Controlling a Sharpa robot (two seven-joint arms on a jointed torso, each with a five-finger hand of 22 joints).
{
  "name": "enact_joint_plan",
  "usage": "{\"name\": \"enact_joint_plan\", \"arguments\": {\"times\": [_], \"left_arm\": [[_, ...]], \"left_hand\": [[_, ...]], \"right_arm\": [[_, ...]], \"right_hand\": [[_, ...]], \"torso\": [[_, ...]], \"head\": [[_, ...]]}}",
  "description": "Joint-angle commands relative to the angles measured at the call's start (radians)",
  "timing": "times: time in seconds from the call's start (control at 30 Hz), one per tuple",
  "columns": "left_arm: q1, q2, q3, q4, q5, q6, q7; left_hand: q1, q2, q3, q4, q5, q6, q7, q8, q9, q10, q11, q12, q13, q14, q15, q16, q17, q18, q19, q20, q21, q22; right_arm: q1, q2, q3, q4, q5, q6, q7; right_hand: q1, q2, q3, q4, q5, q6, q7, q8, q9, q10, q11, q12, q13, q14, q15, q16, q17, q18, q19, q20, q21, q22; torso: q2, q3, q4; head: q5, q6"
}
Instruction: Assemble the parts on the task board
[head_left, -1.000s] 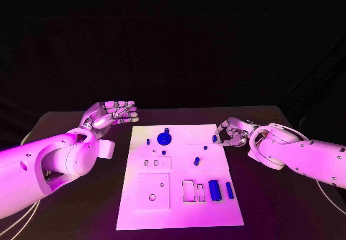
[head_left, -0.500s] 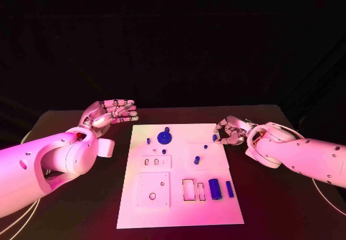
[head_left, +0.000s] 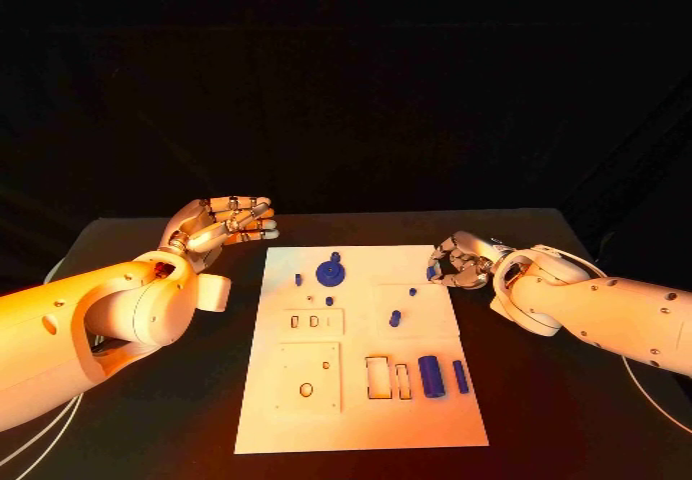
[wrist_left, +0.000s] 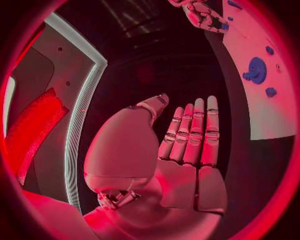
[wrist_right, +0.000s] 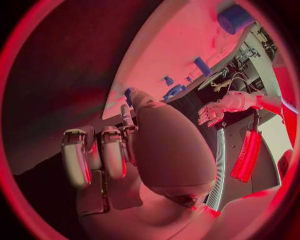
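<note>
Presently: task board (head_left: 361, 400) at frame centre on the surface, blue parts (head_left: 431, 377) scattered on it; right hand (head_left: 459, 265) at its upper-right edge pinching a small part, seemingly for placement; left hand (head_left: 219, 228) upper left, empty, fingers apart, idle.

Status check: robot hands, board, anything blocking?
Left robot hand open, off the task board's left edge, holding nothing. Right robot hand curled at the right edge by a small blue part; grip unclear. Nothing blocking the board.
</note>
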Motion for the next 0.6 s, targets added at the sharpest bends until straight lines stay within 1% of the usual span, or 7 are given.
{"name": "enact_joint_plan", "arguments": {"times": [0.03, 0.1, 0.2, 0.37, 0.5, 0.6], "left_arm": [[0.001, 0.0, 0.001, 0.003, -0.002, 0.014, 0.005], [0.001, 0.0, 0.001, 0.003, -0.002, 0.013, 0.005], [0.001, -0.001, 0.001, 0.004, -0.002, 0.012, 0.004], [0.001, -0.002, 0.001, 0.005, -0.002, 0.011, 0.003], [0.001, -0.003, 0.001, 0.005, -0.002, 0.012, 0.001], [0.001, -0.003, 0.001, 0.006, -0.002, 0.013, 0.0]], "left_hand": [[0.001, -0.004, 0.007, -0.002, -0.001, 0.004, 0.017, 0.004, -0.002, 0.007, -0.003, -0.007, -0.001, -0.008, -0.002, -0.005, 0.001, 0.003, -0.003, 0.0, 0.004, 0.0], [0.001, -0.004, 0.007, -0.002, -0.001, 0.003, 0.018, 0.003, -0.002, 0.007, -0.003, -0.007, -0.001, -0.009, -0.002, -0.005, 0.001, 0.003, -0.003, 0.0, 0.004, 0.0], [0.001, -0.004, 0.007, -0.002, -0.001, 0.003, 0.018, 0.003, -0.002, 0.007, -0.003, -0.007, -0.001, -0.009, -0.002, -0.005, 0.001, 0.003, -0.003, 0.0, 0.004, 0.0], [0.001, -0.004, 0.007, -0.002, -0.001, 0.003, 0.018, 0.003, -0.002, 0.007, -0.003, -0.007, -0.001, -0.009, -0.002, -0.005, 0.001, 0.003, -0.003, 0.0, 0.004, 0.0], [0.001, -0.005, 0.009, -0.003, -0.001, 0.001, 0.02, 0.002, -0.003, 0.005, -0.001, -0.009, -0.001, -0.01, -0.001, -0.006, 0.003, 0.003, -0.005, 0.001, 0.004, 0.0], [-0.001, -0.008, 0.009, -0.004, -0.002, -0.002, 0.023, 0.0, -0.003, 0.002, 0.001, -0.01, -0.002, -0.011, 0.0, -0.007, 0.004, 0.003, -0.006, 0.001, 0.004, -0.001]], "right_arm": [[-0.002, 0.003, 0.0, -0.002, 0.001, 0.01, 0.002], [-0.003, 0.005, 0.0, -0.003, 0.001, 0.009, 0.002], [-0.003, 0.007, 0.0, -0.003, 0.002, 0.008, 0.002], [-0.004, 0.009, 0.0, -0.003, 0.002, 0.005, 0.001], [-0.004, 0.01, 0.0, -0.003, 0.002, 0.002, -0.001], [-0.004, 0.011, 0.0, -0.003, 0.002, 0.001, -0.002]], "right_hand": [[-0.003, 0.011, 0.007, -0.001, 0.002, 0.005, -0.001, 0.007, 0.001, 0.035, -0.006, 0.004, 0.189, 0.106, -0.009, 0.003, 0.263, -0.014, 0.105, -0.004, 0.005, 0.263], [-0.003, 0.01, 0.007, -0.001, 0.002, 0.006, -0.001, 0.007, 0.001, 0.034, -0.006, 0.003, 0.188, 0.106, -0.009, 0.003, 0.263, -0.014, 0.105, -0.004, 0.005, 0.263], [-0.004, 0.003, 0.007, -0.001, 0.0, 0.004, -0.001, 0.005, 0.0, 0.034, -0.006, 0.003, 0.188, 0.106, -0.01, 0.003, 0.263, -0.014, 0.105, -0.005, 0.005, 0.263], [-0.008, -0.005, 0.006, -0.001, -0.003, 0.002, 0.0, 0.004, -0.002, 0.034, -0.005, 0.002, 0.187, 0.106, -0.01, 0.003, 0.263, -0.014, 0.105, -0.006, 0.005, 0.263], [-0.01, -0.008, 0.005, 0.0, -0.004, 0.001, 0.001, 0.002, -0.002, 0.034, -0.005, 0.002, 0.187, 0.106, -0.01, 0.003, 0.263, -0.014, 0.105, -0.006, 0.005, 0.263], [-0.011, -0.009, 0.005, 0.0, -0.004, 0.0, 0.001, 0.002, -0.002, 0.033, -0.005, 0.001, 0.186, 0.106, -0.01, 0.003, 0.263, -0.014, 0.105, -0.006, 0.005, 0.263]], "torso": [[0.0, -0.0002, 0.0009], [0.0, 0.0002, 0.0002], [0.0, 0.0006, -0.0005], [0.0, 0.0003, 0.0001], [0.001, 0.0014, -0.0001], [0.0, 0.0011, -0.0005]], "head": [[0.0, -0.003], [0.001, -0.003], [0.002, -0.002], [0.001, -0.003], [0.001, -0.002], [0.001, -0.002]]}}
